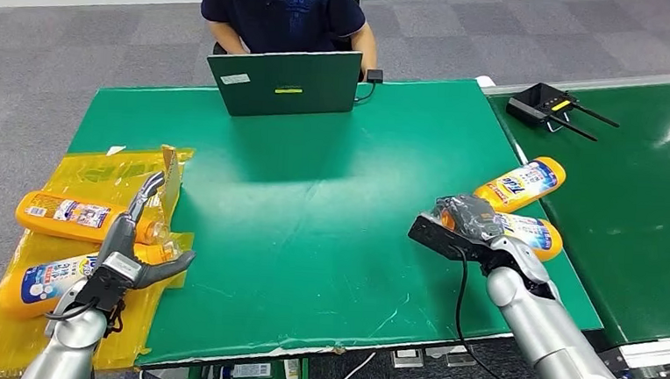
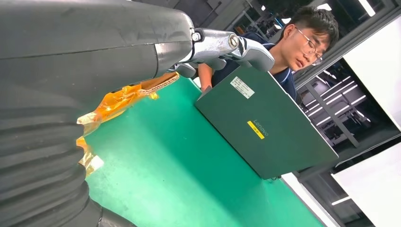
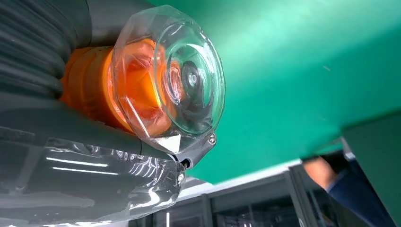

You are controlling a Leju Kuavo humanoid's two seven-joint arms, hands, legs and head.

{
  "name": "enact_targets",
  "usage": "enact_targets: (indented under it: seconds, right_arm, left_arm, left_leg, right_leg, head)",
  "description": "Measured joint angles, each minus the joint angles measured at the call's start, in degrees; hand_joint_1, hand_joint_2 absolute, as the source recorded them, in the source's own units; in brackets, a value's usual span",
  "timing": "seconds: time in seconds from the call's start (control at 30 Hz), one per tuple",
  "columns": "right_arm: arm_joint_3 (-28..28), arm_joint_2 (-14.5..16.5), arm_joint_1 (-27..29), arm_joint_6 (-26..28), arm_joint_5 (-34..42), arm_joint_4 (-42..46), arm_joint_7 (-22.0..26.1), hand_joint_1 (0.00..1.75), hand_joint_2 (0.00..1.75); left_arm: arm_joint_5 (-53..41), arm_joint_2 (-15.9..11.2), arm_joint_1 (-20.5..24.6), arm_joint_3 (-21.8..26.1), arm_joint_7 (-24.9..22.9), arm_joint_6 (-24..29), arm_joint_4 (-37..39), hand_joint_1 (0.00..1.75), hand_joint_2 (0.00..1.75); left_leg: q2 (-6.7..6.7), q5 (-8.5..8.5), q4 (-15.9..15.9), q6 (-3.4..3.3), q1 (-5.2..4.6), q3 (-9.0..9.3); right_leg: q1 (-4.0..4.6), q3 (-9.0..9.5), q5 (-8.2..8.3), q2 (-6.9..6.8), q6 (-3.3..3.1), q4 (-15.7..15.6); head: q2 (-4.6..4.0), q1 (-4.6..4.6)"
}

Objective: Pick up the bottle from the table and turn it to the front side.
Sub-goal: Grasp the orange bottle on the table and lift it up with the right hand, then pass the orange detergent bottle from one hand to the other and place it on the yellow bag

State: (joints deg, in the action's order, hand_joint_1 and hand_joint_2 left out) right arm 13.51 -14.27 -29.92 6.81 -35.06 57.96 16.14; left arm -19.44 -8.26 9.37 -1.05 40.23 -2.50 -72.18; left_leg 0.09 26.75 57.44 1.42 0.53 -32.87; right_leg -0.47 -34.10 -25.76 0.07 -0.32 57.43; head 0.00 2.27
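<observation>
Over on my left, my left hand (image 1: pixel 130 252) hovers with its fingers spread apart and nothing in them, thumb jutting toward the middle of the table. It hangs above a crumpled yellow plastic sheet (image 1: pixel 95 168) on the table's left end, just over two orange bottles lying on their sides there: one (image 1: pixel 71 215) farther from me with its label up, one (image 1: pixel 45 282) nearer me with a blue and white label, partly hidden by my wrist. From my left wrist camera I see a silver fingertip (image 2: pixel 236 46) stretched out over the green table (image 2: pixel 179 179), with a torn edge of yellow plastic (image 2: pixel 127 97) beneath it.

Across the middle, the green table (image 1: pixel 311 232) is bare cloth up to a dark green laptop (image 1: pixel 287 83) at the far edge, with a person in a dark shirt (image 1: pixel 281 6) seated behind it. In the left wrist view the laptop lid (image 2: pixel 265 127) and that person (image 2: pixel 302 42) fill the far side.

On my right, my right hand (image 1: pixel 470 220) is wrapped around the task bottle (image 1: pixel 531 235), an orange one near the table's right edge; my fingers cover its cap end while the labelled body sticks out to the right. My right wrist camera shows its clear cap (image 3: pixel 175 80) over the orange neck, held close in my hand (image 3: pixel 71 161). I cannot tell whether it has left the table. A second orange bottle (image 1: pixel 521 183) lies just beyond it, close alongside. Farther right, on a neighbouring green surface (image 1: pixel 637 226), sits a black remote controller (image 1: pixel 547 106) with antennas.
</observation>
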Motion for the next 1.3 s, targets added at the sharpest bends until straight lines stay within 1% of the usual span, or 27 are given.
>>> enact_targets:
  seconds: [0.23, 0.57, 0.97, 1.13, 1.3]
  right_arm:
    - [-0.6, 1.7, -1.8, 0.4, 1.8, 0.9, 0.5, 1.75, 1.75]
    - [-3.0, 5.6, -5.2, 0.4, 9.5, 1.4, 4.4, 1.75, 1.75]
    - [-4.4, 9.4, -7.5, -0.8, 15.3, 1.7, 5.2, 1.75, 1.75]
    - [-4.4, 10.6, -8.2, -1.1, 16.3, 1.7, 5.7, 1.75, 1.75]
    - [-4.4, 11.0, -8.4, -1.3, 16.4, 1.7, 5.8, 1.75, 1.75]
  left_arm:
    - [0.5, 0.0, 0.8, -0.4, 0.0, 0.1, 1.0, 0.0, 1.75]
    - [0.9, 0.0, 2.2, -1.3, 0.0, 0.5, 2.3, 0.0, 1.75]
    - [1.6, 0.2, 4.1, -2.8, 0.0, -0.5, 4.2, 0.0, 1.75]
    - [2.1, 0.4, 4.7, -3.3, 0.0, -0.7, 4.6, 0.0, 1.75]
    - [2.1, 0.5, 4.8, -3.4, 0.0, -0.7, 4.7, 0.0, 1.75]
  left_leg:
    - [-0.01, 0.0, 0.0, 0.0, 0.0, -0.06]
    - [0.0, -0.01, 0.0, 0.01, 0.01, -0.08]
    - [0.01, -0.01, 0.0, 0.01, 0.0, -0.11]
    - [-0.01, -0.01, 0.0, 0.02, 0.0, -0.11]
    - [0.0, -0.01, 0.0, 0.02, 0.0, -0.12]
  right_leg:
    - [0.0, -0.05, 0.0, -0.01, 0.0, 0.0]
    - [0.0, -0.11, 0.0, 0.01, 0.0, 0.0]
    - [0.0, -0.15, 0.0, 0.02, 0.0, 0.0]
    - [0.01, -0.15, 0.0, 0.02, 0.0, 0.0]
    - [0.01, -0.16, 0.0, 0.02, 0.0, 0.0]
  head:
    - [-0.01, 0.0]
    - [0.0, 0.0]
    - [0.0, 0.0]
    - [-0.01, 0.0]
    - [0.0, 0.0]
